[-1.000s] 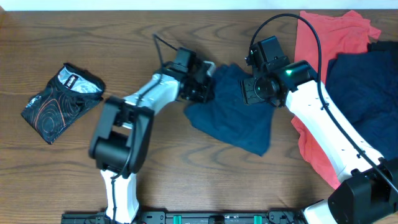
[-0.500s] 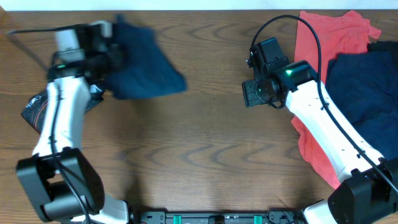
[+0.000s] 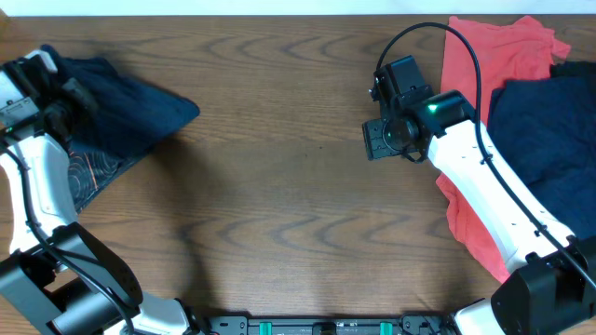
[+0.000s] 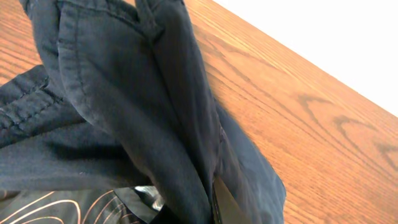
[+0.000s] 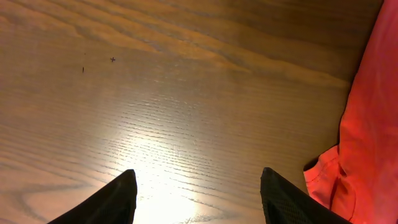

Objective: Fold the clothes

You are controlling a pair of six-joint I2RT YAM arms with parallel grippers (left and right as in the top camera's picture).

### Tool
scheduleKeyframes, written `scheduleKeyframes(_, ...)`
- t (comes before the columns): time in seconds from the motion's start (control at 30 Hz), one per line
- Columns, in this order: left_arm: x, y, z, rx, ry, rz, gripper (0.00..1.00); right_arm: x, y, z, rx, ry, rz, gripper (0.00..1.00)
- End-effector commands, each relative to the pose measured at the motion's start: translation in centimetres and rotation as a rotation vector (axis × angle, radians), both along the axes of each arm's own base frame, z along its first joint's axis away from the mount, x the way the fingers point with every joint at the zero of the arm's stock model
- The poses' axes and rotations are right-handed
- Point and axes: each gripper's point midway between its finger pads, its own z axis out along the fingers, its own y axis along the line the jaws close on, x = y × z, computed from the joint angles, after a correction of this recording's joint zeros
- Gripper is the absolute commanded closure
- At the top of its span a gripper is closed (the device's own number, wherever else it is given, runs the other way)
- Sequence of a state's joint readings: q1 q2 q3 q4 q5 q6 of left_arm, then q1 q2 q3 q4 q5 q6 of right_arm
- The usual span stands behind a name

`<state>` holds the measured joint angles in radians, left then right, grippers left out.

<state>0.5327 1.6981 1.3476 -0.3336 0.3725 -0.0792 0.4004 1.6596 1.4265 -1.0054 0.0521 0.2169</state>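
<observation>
Fabric: navy garment, upper left, judged limp and light; grip at a seam advised. Left gripper smothered in it, state unclear; right gripper spread, empty.

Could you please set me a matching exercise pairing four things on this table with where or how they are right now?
Things:
1. coral-red shirt
2. patterned piece
3. navy garment
4. right end effector

Places or states:
A. open, above the bare table
B. far left, partly covered by navy fabric
C. far right, partly under a dark blue pile
D. top left, held up over the patterned piece

Pairs: 1-C; 2-B; 3-D; 4-A
</observation>
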Motion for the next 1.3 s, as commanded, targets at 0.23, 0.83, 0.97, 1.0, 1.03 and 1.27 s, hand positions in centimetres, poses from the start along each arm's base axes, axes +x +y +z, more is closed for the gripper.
scheduleKeyframes(0.23, 0.3, -1.1, 0.1, -0.032, -0.008, -0.029, 0.94, 0.1, -0.3, 0.7, -0.005, -0.017, -0.006, 0.38)
scheduleKeyframes(0.83, -3.0, 2.2, -3.3, 0.052, 0.189, 0.145, 0.42, 0.1, -0.3, 0.7, -0.005, -0.016, -0.006, 0.37)
scheduleKeyframes(0.97, -3.0, 2.1, -3.3, 0.011, 0.182, 0.184, 0.40, 0.1, -0.3, 0.7, -0.005, -0.016, -0.006, 0.37)
scheduleKeyframes(1.0, -3.1, 2.1, -3.4, 0.001, 0.184, 0.190, 0.40, 0.1, -0.3, 0.7, -0.005, -0.016, -0.006, 0.37)
scheduleKeyframes(1.03, -3.1, 1.9, -3.4, -0.012, 0.184, 0.192, 0.40, 0.1, -0.3, 0.7, -0.005, -0.017, -0.006, 0.37)
scheduleKeyframes(1.27, -3.0, 0.5, -3.7, -0.082, 0.182, 0.150, 0.41, 0.1, -0.3, 0.8, -0.004, -0.018, -0.006, 0.37)
